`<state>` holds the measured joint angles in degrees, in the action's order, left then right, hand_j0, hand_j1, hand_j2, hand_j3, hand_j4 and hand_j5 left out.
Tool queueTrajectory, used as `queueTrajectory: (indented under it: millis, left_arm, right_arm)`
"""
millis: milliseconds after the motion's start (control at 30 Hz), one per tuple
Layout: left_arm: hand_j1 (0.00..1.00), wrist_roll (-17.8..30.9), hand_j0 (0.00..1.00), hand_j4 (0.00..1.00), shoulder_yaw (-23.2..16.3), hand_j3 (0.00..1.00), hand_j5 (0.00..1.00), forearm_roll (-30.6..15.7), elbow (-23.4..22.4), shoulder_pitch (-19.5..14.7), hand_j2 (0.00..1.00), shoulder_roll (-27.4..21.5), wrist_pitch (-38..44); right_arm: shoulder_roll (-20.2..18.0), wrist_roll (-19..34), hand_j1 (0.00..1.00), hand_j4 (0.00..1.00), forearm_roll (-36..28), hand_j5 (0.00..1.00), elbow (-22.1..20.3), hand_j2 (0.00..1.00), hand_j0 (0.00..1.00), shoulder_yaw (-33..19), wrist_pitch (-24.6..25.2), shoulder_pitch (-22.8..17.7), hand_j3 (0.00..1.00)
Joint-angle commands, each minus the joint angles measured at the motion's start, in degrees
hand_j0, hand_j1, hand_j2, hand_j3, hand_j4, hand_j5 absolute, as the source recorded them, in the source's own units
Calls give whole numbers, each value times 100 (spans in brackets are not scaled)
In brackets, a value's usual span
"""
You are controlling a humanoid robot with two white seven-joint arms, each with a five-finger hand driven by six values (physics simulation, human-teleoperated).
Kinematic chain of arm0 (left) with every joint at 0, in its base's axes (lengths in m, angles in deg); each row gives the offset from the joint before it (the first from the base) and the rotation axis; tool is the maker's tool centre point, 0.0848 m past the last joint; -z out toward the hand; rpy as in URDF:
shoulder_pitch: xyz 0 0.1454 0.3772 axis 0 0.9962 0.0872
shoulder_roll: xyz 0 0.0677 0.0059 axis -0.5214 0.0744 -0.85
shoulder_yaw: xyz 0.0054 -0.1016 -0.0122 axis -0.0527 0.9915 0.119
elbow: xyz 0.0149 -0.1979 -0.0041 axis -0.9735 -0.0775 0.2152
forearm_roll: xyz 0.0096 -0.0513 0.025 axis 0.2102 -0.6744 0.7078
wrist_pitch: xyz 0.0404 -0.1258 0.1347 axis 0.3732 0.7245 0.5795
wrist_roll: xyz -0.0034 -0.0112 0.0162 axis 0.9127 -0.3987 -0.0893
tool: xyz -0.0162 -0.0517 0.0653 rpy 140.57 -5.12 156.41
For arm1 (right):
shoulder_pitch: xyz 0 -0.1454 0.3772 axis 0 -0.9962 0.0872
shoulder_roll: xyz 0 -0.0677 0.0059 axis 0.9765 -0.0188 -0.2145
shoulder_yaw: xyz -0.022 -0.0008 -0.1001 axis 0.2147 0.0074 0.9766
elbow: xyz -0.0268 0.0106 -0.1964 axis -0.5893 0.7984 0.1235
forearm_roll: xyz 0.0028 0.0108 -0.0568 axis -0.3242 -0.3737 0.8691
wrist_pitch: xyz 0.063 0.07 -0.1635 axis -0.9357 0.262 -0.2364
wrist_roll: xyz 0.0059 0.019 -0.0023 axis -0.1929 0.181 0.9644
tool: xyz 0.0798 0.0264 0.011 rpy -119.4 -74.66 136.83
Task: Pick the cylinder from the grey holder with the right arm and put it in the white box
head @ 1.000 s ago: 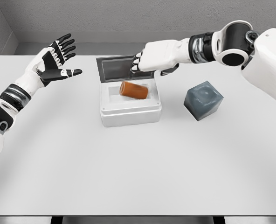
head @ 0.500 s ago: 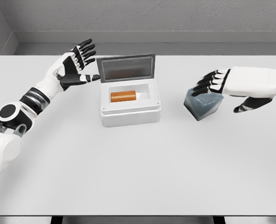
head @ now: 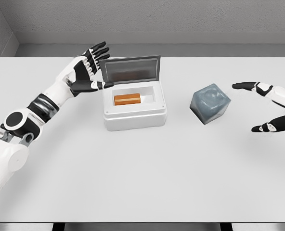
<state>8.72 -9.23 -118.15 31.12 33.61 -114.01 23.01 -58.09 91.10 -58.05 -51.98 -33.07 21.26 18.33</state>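
Now the small orange cylinder (head: 127,99) lies on its side inside the white box (head: 135,118), near the middle of the frame. The box's grey lid (head: 131,70) stands open at the back. No words or labels can be read on anything.

At the upper left, the left hand (head: 86,71) is spread wide open, holding nothing, just beside the lid's left edge.

At the right edge, the right hand (head: 272,108) is open too, fingers apart and empty. It sits near the grey block-shaped holder (head: 210,103), not touching it, on the white table (head: 142,178).
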Motion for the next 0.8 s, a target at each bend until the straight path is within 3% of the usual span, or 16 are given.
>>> queueTrajectory:
  millis: [0, 233, 367, 567, 767]
  left_arm:
    - [100, 0, 100, 100, 67, 100, 100, 20, 103, 9, 100, -13, -11]
    - [100, 9, 100, 100, 568, 100, 100, 117, 473, 448, 100, -40, -11]
    - [100, 0, 100, 100, 1007, 100, 100, 143, 438, 483, 100, -49, -11]
    - [100, 0, 100, 100, 1341, 100, 100, 143, 306, 659, 100, -927, -547]
    - [100, 0, 100, 100, 1868, 100, 100, 134, 236, 1063, 100, -1244, -688]
  right_arm:
    - [73, -2, 100, 100, -42, 100, 88, 100, 100, -142, 15, 0, 100]
    - [160, -2, 100, 100, -42, 100, 167, 100, 100, -142, 15, 0, 100]
    - [178, -2, 100, 100, -42, 100, 184, 100, 100, -142, 15, 0, 100]
    - [222, -2, 100, 100, -42, 100, 175, 100, 100, -142, 15, 0, 100]
    - [257, -2, 100, 100, -33, 100, 193, 100, 100, -142, 15, -35, 100]
